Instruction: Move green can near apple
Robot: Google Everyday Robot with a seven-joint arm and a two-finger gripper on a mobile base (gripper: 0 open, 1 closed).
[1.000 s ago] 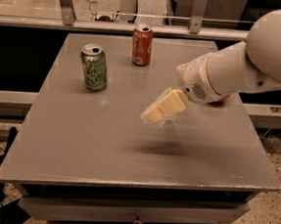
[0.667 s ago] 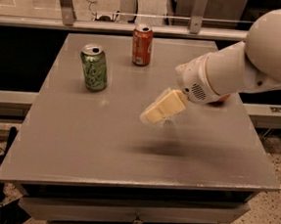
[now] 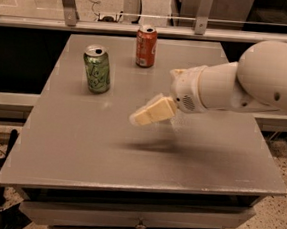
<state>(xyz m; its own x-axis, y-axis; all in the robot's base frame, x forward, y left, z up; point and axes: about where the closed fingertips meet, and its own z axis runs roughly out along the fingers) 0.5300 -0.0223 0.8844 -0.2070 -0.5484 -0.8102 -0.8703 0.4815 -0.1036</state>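
The green can (image 3: 97,68) stands upright on the grey table (image 3: 80,146), at the back left. It has pale script lettering and a silver top. My gripper (image 3: 140,117) is cream-coloured. It hangs above the middle of the table, pointing left and slightly down. It is to the right of the green can and in front of it, well apart from it, and holds nothing that I can see. The apple is not in view.
An orange-red can (image 3: 146,46) stands upright near the table's back edge, to the right of the green can. My bulky white arm (image 3: 246,83) reaches in from the right over the table's right side. A metal rail (image 3: 141,30) runs behind the table.
My gripper and arm have shifted a little to the left, toward the green can. Both cans have stayed where they were.
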